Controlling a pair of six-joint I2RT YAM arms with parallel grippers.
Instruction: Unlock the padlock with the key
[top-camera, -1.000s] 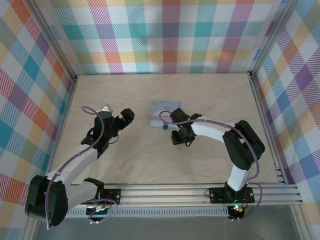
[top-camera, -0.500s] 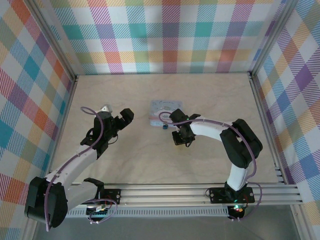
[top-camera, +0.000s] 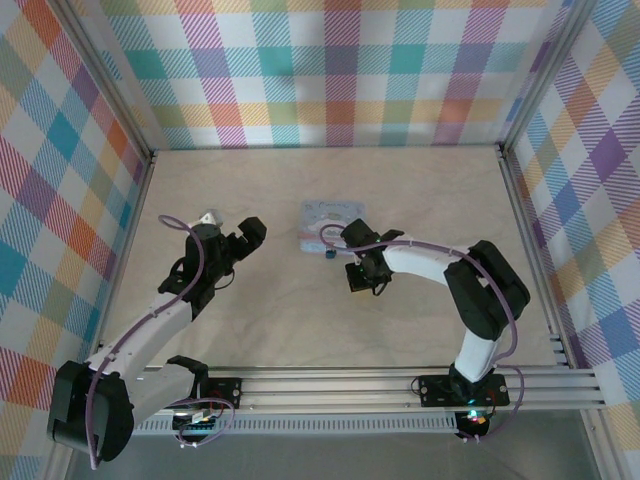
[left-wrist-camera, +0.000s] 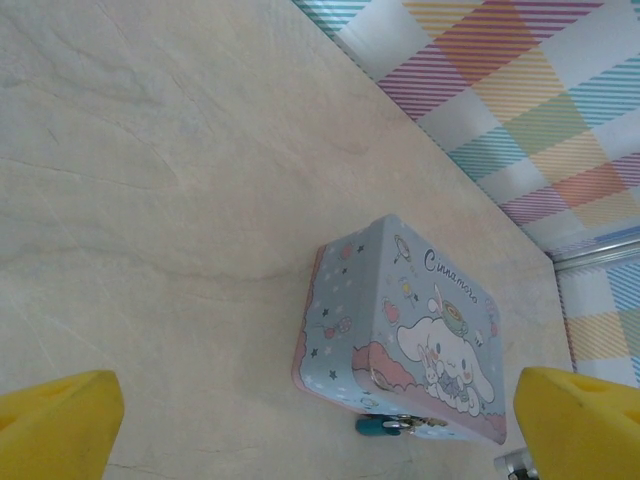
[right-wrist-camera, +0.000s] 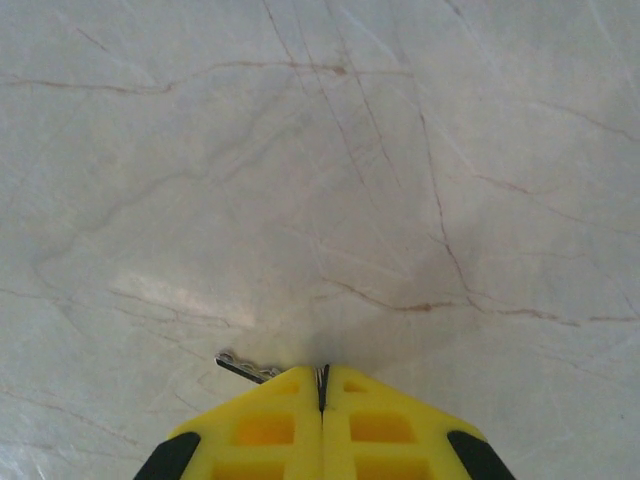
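Pinched shut in the right tool (right-wrist-camera: 322, 385): a thin silvery sliver, most likely the key (right-wrist-camera: 321, 374), with a bit of chain (right-wrist-camera: 243, 367) poking out sideways, low over bare tabletop (right-wrist-camera: 300, 180). Spread wide and holding nothing: the left tool (top-camera: 247, 238). Hanging at the near edge of the tin box (top-camera: 332, 220), lying sideways along it: the padlock (top-camera: 328, 255). From above, sits just beyond and left of the right tool, well apart from the left tool. Calls for the right arm, probably, with the key turned toward the padlock's end.
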